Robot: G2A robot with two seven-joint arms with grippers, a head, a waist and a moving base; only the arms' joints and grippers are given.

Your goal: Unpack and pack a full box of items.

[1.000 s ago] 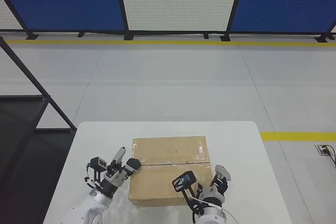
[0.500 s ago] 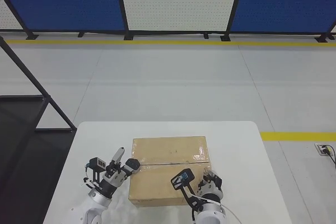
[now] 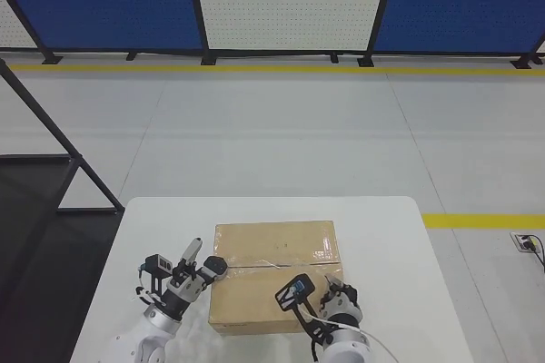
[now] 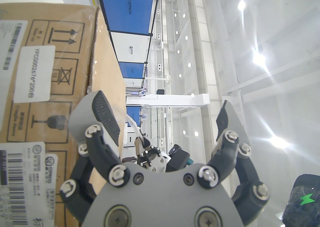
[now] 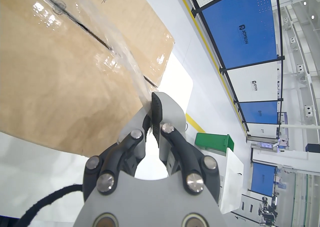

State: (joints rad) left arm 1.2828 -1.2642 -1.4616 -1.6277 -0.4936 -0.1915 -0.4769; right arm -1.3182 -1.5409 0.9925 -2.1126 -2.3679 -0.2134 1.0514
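Cardboard filled the middle of the scene: your box (image 3: 274,277) sat closed on the white table (image 3: 391,263), toward the robot's edge. Clear tape (image 3: 272,265) ran along the seam between its two top flaps.

Your left gripper (image 3: 204,259) stood just beside the box's left end, fingers spread wide with nothing between them. From the left wrist, one ribbed pad (image 4: 106,115) lay close to the box's labelled side, near a white sticker (image 4: 33,72) and printed handling marks. Whether it touched could not be told. The other finger pointed out into the open hall.

Your right gripper (image 3: 338,296) sat at the box's near right corner. From the right wrist, its fingers (image 5: 167,110) were pressed together at the box's top edge, right where the strip of tape came over that edge. You could not tell whether any tape was caught between the pads. The seam showed as a dark slit under the glossy tape, and handwriting marked the far flap.

Beyond the table, a yellow line (image 3: 490,220) crossed the grey floor and blue and white panels (image 3: 109,23) closed off the back. A green bin (image 5: 212,142) stood off to the side.
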